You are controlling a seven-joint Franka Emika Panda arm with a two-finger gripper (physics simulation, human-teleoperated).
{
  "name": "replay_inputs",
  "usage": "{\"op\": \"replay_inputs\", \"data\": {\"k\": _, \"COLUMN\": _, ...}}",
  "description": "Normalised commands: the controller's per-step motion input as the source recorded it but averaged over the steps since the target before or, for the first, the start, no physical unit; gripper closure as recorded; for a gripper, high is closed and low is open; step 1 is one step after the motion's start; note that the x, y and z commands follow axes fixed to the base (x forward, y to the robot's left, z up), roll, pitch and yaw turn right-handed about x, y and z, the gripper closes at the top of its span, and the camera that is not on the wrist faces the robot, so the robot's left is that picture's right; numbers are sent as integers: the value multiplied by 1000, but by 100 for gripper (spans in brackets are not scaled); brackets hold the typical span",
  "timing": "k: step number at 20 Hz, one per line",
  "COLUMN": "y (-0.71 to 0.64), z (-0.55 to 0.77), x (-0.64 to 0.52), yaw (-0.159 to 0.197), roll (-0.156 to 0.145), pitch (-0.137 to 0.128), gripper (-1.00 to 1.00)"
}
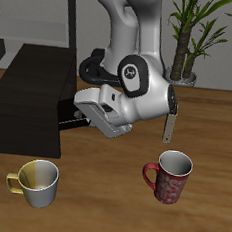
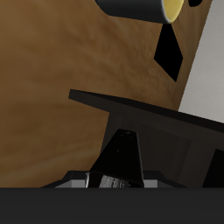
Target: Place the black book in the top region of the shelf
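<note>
Wooden desk below; my hand grips the black book, carrying toward the shelf at three o'clock; next, I lift it onto the top.

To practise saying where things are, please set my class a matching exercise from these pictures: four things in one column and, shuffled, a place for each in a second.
Things
1. pale yellow mug
2. dark red patterned mug
3. thin black book
4. green potted plant

Places
A. at the back, behind the robot arm
B. near the table's front edge, in front of the low matte-black shelf
C. in the gripper, beside the shelf
D. near the table's front edge, away from the shelf

Pairs: 1-B, 2-D, 3-C, 4-A
</note>
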Motion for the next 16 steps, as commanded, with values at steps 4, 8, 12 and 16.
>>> {"op": "replay_inputs", "data": {"k": 4, "y": -218, "z": -9, "x": -123, "yaw": -29, "roll": -64, "pitch": 28, "gripper": 100}}
{"op": "replay_inputs", "data": {"k": 8, "y": -221, "z": 61, "x": -87, "yaw": -18, "roll": -55, "pitch": -17, "gripper": 100}}
{"op": "replay_inputs", "data": {"k": 12, "y": -249, "z": 83, "x": -39, "yaw": -42, "roll": -32, "pitch": 39, "gripper": 100}}
{"op": "replay_inputs", "data": {"k": 16, "y": -160, "z": 40, "x": 23, "yaw": -21, "roll": -5, "pitch": 10, "gripper": 100}}
